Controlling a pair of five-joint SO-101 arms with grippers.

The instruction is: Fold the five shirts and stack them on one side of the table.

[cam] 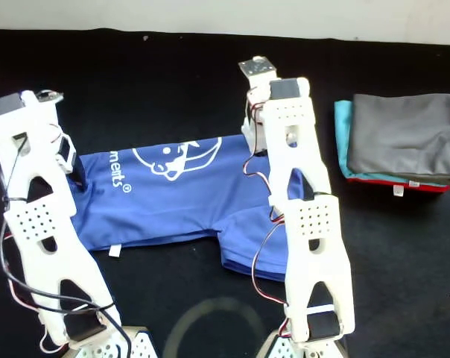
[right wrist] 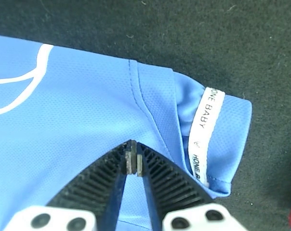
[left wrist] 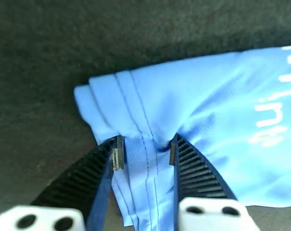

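A blue shirt [cam: 173, 198] with a white print lies flat across the middle of the black table [cam: 173, 67]. My left gripper [left wrist: 144, 151] is at its left edge [cam: 74, 175], open, with the bunched hem of the blue shirt [left wrist: 208, 96] between its jaws. My right gripper [right wrist: 134, 163] is at the shirt's far right part [cam: 256, 138]. Its fingertips are shut together on the blue shirt [right wrist: 78, 106], close to a white label [right wrist: 203, 134] at a folded edge.
A stack of folded shirts lies at the right side of the table: grey [cam: 407, 138] on top, with teal [cam: 343, 127] and red [cam: 433, 188] edges beneath. Black tabletop lies bare at the back and front middle.
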